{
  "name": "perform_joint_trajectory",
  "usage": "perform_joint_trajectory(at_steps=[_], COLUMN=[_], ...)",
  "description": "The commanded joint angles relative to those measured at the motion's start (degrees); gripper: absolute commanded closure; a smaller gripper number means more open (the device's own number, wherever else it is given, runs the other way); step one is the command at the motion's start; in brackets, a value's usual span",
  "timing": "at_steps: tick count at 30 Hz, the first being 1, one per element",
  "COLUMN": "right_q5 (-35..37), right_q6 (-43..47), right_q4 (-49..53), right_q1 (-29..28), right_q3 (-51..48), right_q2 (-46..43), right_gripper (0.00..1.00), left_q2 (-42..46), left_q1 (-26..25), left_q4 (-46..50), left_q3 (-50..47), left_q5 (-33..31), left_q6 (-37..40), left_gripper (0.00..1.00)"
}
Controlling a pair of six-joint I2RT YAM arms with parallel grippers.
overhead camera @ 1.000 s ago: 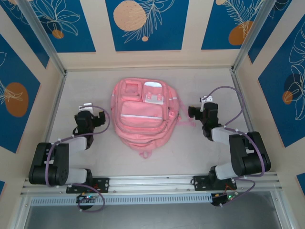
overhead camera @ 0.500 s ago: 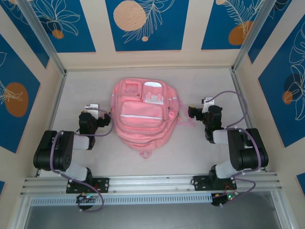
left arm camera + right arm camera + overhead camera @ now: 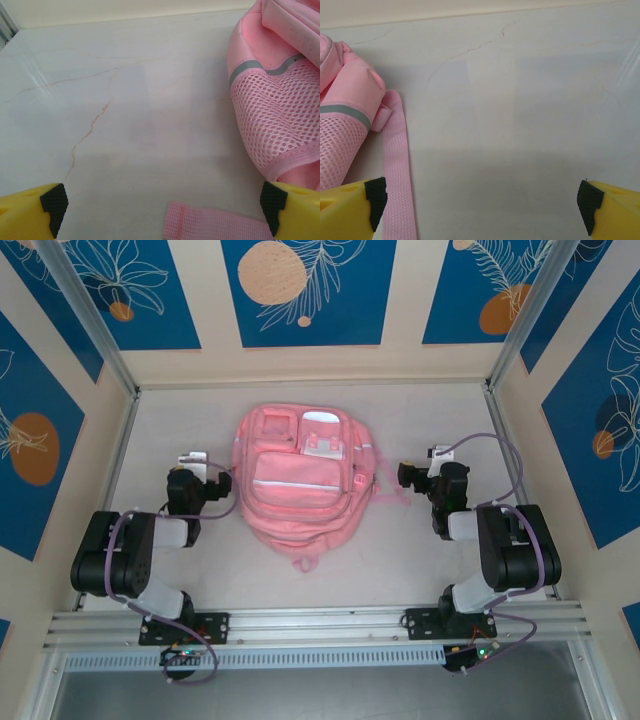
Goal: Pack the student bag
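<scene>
Pale table [image 3: 400,560]: student bag [image 3: 298,490] lies flat. Left gripper [image 3: 162,206] and right gripper [image 3: 480,199] flank it, fingers apart. Best to approach clear of the loose strap [image 3: 396,170].

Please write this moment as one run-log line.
student bag flat on table | left hand open, empty, beside mesh pocket | right hand open, empty, beside strap

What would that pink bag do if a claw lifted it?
Probably sag: the bag is soft fabric lying flat. Its loose strap would likely dangle or snag. Pushed, it may bunch rather than slide, judging by its mesh side.
</scene>
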State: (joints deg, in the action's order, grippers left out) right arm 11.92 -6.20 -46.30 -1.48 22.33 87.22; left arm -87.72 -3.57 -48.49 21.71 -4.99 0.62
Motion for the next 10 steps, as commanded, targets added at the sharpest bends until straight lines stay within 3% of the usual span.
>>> perform_joint_trajectory(at_steps=[1,10], right_q5=[-0.56,-0.78], right_q6=[-0.56,-0.36], right_q4=[-1.92,-2.46], right_q1=[0.11,0.17], right_q3=[0.66,0.12], right_q2=[0.14,-0.03], right_gripper=[0.01,0.01], left_q2=[-0.34,-0.30], left_q1=[-0.47,-0.48], left_q4=[0.36,0.40], left_q3=[1.07,1.05], left_q5=[-0.63,-0.52], left_q6=[1.05,1.05], left_gripper=[0.00,0.00])
